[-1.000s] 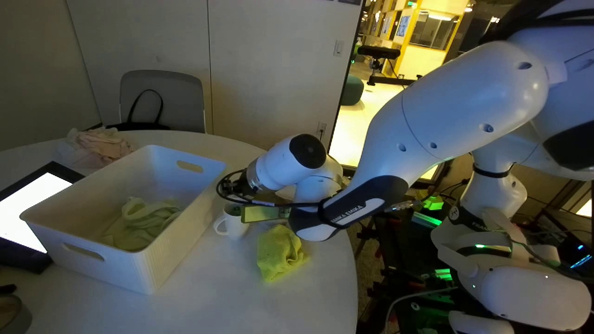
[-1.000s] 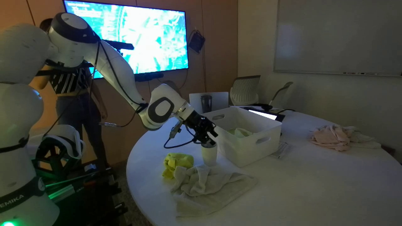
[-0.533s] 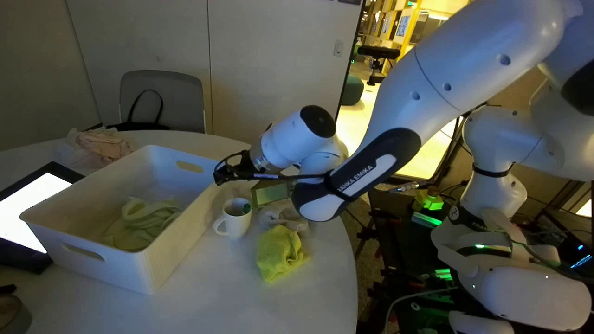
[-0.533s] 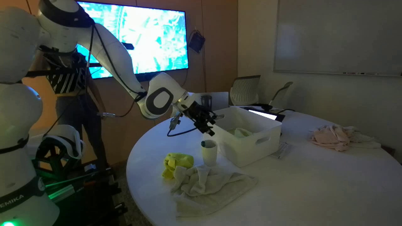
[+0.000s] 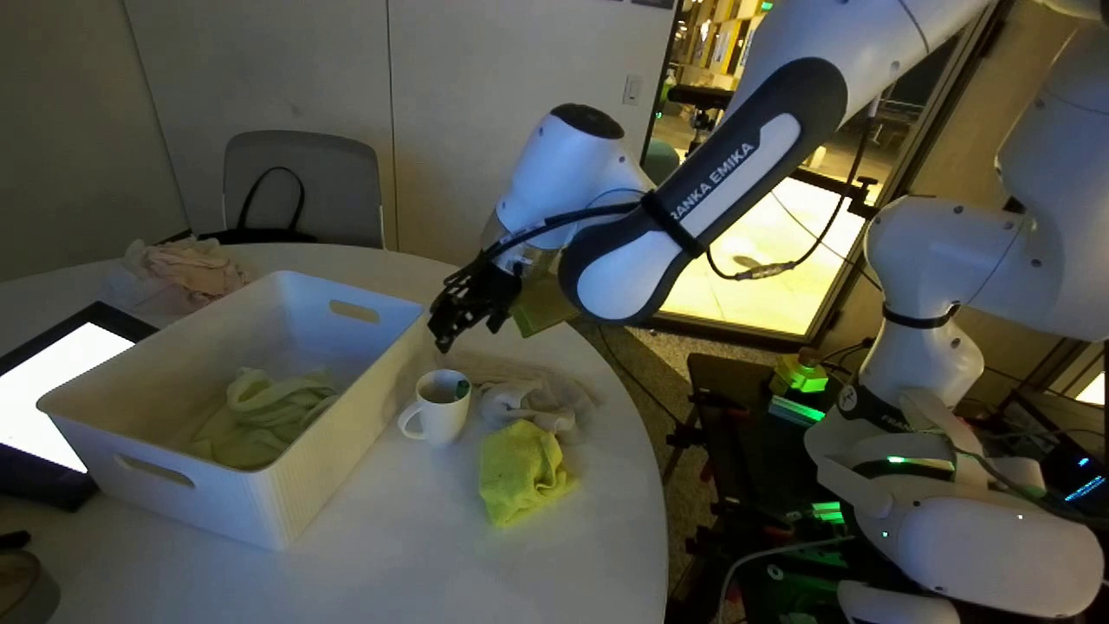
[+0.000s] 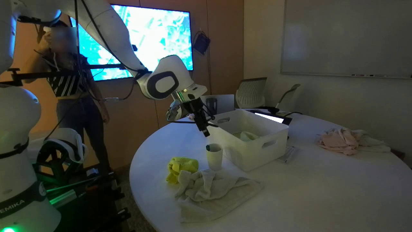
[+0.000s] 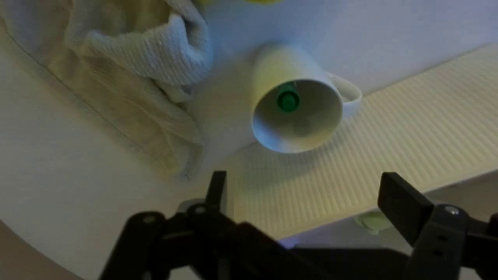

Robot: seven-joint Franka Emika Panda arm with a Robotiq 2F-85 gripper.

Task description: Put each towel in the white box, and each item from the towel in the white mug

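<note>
Spread wide, empty, my gripper hung above the white mug, its green item perhaps a marker; the white box alongside held a towel. My arm read "RANKA EMIKA".

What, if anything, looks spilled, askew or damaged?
Nothing stands out. The white mug stands upright with a green item in it, and the white box sits level, a pale towel inside. The yellow towel and whitish towel are rumpled on the table, which seems ordinary for cloths. No spill or damage shows.
</note>
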